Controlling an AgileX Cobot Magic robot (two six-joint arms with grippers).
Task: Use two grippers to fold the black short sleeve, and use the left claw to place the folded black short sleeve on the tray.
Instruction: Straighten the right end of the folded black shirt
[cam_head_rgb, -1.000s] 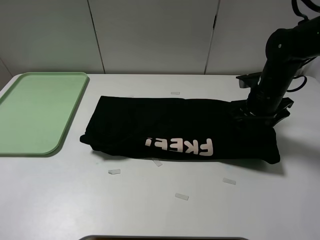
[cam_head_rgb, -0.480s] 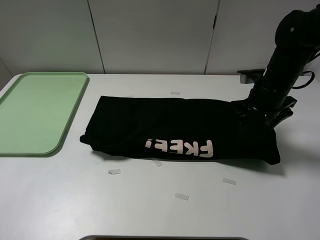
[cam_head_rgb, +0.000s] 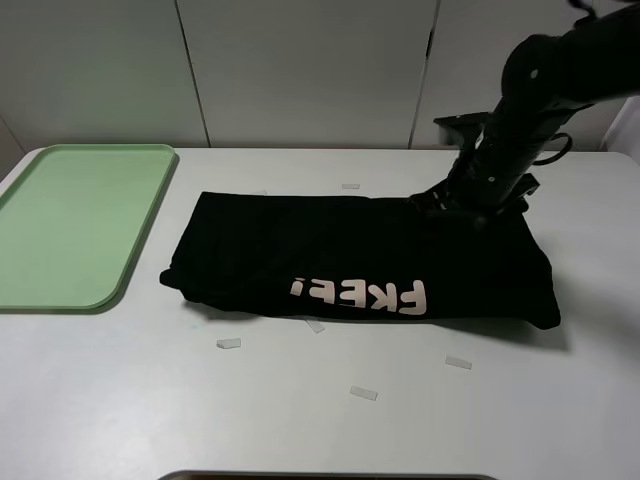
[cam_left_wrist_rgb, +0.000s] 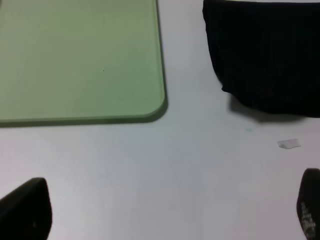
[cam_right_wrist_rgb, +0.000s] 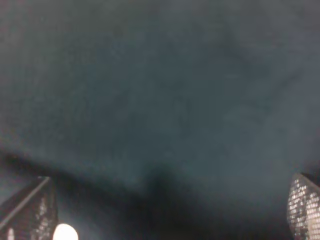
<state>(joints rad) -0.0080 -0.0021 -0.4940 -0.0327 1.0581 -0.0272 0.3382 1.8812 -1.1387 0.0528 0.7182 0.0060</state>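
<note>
Your right arm bends down from the right. The right end effector (cam_head_rgb: 470, 205) is wide open, gripping nothing, over the far right edge of the black T-shirt (cam_head_rgb: 330, 250), a soft folded band on the white tabletop (cam_head_rgb: 150, 400) beside the smooth mint-green tray (cam_head_rgb: 70, 225). Only the left wrist view shows your left end effector (cam_left_wrist_rgb: 167, 207), spread wide and empty.

The tool (cam_right_wrist_rgb: 167, 207), jaws wide apart, hangs close over the black short sleeve (cam_right_wrist_rgb: 160, 90).

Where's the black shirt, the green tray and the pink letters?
black shirt (cam_head_rgb: 330, 235): high view, plain cloth above the letters.
green tray (cam_head_rgb: 70, 220): high view, its bare floor.
pink letters (cam_head_rgb: 372, 296): high view, middle of the row.
</note>
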